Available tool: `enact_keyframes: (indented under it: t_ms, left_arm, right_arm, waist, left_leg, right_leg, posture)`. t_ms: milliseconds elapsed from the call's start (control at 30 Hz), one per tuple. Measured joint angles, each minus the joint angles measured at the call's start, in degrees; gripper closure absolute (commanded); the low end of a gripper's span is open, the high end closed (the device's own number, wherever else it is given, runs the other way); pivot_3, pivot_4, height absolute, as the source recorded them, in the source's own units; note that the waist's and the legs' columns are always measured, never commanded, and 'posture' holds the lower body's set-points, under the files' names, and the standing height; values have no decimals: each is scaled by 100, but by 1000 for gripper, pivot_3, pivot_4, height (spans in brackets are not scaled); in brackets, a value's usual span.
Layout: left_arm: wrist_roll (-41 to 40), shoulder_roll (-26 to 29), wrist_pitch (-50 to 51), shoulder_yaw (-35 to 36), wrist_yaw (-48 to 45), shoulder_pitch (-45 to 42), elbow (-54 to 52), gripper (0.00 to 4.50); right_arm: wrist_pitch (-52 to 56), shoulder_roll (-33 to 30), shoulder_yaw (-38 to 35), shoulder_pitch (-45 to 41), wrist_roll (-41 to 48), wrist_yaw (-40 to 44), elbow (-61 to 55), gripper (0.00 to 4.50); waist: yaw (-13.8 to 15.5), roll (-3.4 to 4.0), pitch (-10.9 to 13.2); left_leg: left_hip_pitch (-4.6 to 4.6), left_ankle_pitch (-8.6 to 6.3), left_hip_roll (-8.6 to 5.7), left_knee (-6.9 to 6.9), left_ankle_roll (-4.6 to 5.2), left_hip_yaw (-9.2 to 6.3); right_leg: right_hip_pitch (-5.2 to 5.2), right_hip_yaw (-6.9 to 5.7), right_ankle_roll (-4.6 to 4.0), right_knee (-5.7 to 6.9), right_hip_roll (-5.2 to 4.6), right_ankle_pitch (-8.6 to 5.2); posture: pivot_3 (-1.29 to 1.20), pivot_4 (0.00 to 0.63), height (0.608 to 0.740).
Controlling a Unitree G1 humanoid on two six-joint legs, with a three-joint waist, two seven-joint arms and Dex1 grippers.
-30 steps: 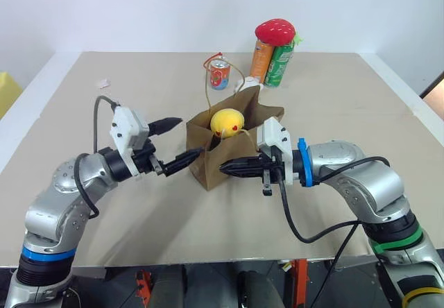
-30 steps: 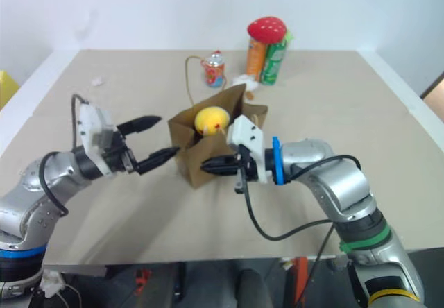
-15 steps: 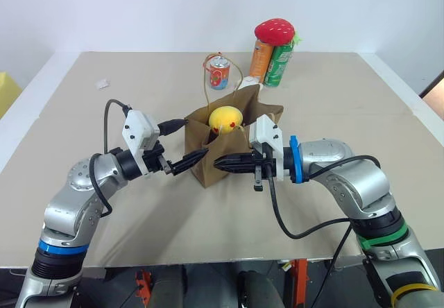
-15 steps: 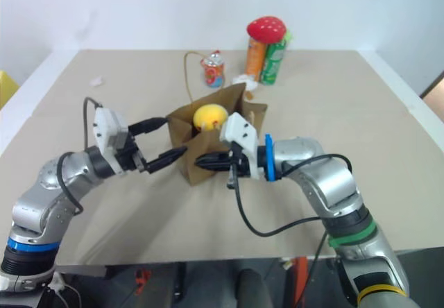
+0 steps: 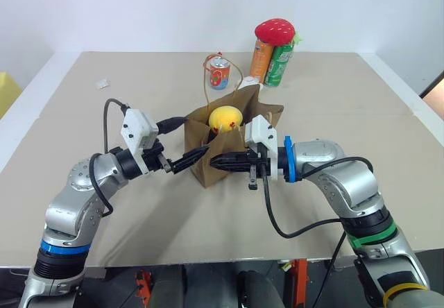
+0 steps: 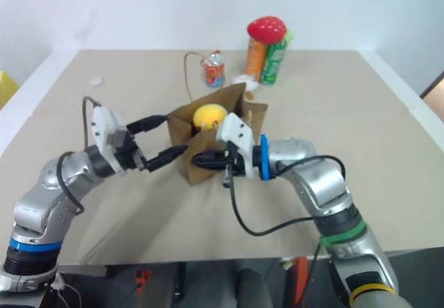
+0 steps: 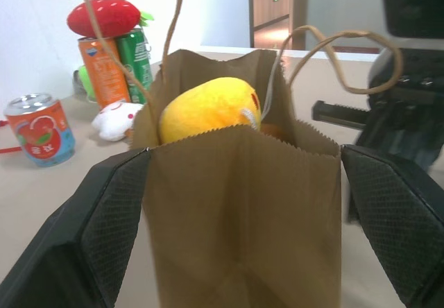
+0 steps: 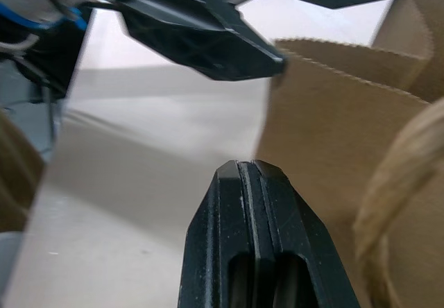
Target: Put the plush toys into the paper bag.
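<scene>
Paper bag at frame centre, both grippers at its sides.
Head views: we see the yellow plush toy poking from the bag's mouth; left gripper, fingers spread, reaches the bag's left side; right gripper, fingers pressed together, lies across its front. Left wrist view: its two fingers stand either side of the bag. Right wrist view: closed fingertips beside the bag wall.
</scene>
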Motion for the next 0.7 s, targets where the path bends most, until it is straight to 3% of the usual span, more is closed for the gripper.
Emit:
enact_keyframes:
  t_ms: [333,700]
  left_arm:
    - [-157,217,45,180,-59,107,-77,0]
    - [-771,704,451,662,-275,-31,-25,0]
  right_arm:
    - [276,-1096,-863,349,1011,880,-681,4458]
    - [-240,-1172,-851,341,824,984,-686,4458]
  waist:
    - [0,0,1]
    - [6,0,1]
  left_leg:
    - [-1,-1,1,-10,-2,1]
    - [-1,-1,1,-10,-2,4]
  right_leg:
    - [-3,0,1,0,-1,-3]
    - [-26,2,1,-2,-2,-3]
  posture:
    - [0,150,740]
    - [0,150,740]
